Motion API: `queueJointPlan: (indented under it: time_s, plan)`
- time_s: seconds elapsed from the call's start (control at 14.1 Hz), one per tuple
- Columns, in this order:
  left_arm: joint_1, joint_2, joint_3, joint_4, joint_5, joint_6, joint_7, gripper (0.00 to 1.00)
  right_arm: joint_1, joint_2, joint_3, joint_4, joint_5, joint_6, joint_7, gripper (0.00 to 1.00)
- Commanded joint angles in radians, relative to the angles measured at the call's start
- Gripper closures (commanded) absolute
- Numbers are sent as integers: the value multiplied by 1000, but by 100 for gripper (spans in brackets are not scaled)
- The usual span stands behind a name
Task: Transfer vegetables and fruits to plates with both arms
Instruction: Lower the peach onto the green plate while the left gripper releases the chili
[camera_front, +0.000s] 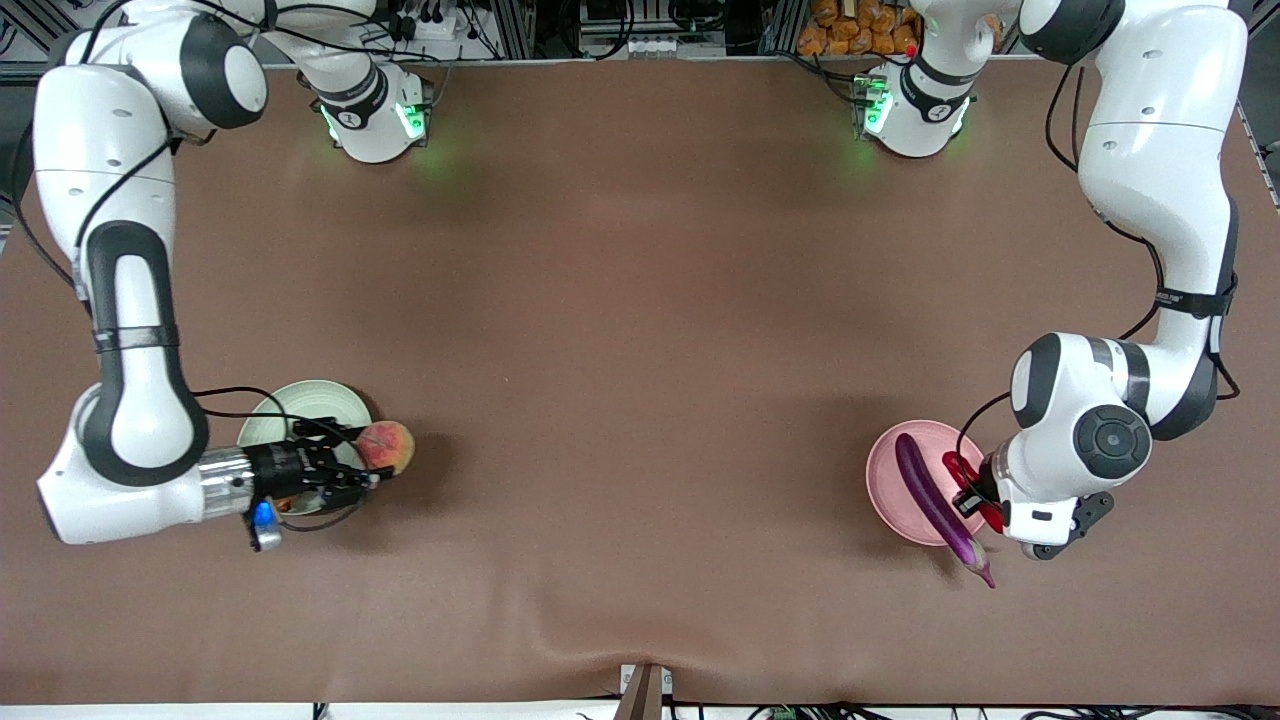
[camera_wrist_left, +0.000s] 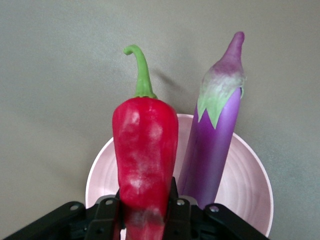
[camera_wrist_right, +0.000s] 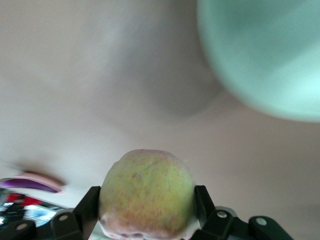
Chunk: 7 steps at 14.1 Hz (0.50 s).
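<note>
Two plates, one pale green plate (camera_front: 318, 403) and one pink plate (camera_front: 900, 480), one purple eggplant (camera_front: 935, 497), one red chili pepper (camera_wrist_left: 145, 150), one peach (camera_front: 386, 447), and two white robot arms.

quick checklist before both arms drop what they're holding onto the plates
1. Left gripper shut on the chili pepper: ok.
2. Chili pepper over the pink plate: ok.
3. Eggplant fully on the pink plate: not ok, its stem end overhangs the rim.
4. Right gripper shut on the peach: ok.
5. Peach over the green plate: not ok, it hangs just past the rim.
6. Apple on the green plate: cannot tell, the right gripper covers that part.
</note>
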Motion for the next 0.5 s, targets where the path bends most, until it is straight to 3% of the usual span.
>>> queueJointPlan:
  time_s: [0.0, 0.07, 0.28, 0.35, 0.42]
  plan:
    - [0, -16, -2, -16, -11, -7, -4, 69, -14, 1, 14, -6, -120, -4, -211, 67]
    - [0, -18, -5, -17, -11, -8, -7, 50, -14, 9, 14, -8, -139, 4, -259, 67]
    - [0, -21, -52, -17, -11, -43, -45, 11, -19, 23, 14, -28, -258, 71, -381, 66]
    - [0, -30, -65, -19, -11, -66, -62, 0, -32, 23, 14, -40, -288, 85, -436, 64]
    - [-2, -36, -82, -19, -11, -98, -74, 0, -39, 23, 14, -46, -291, 100, -469, 63]
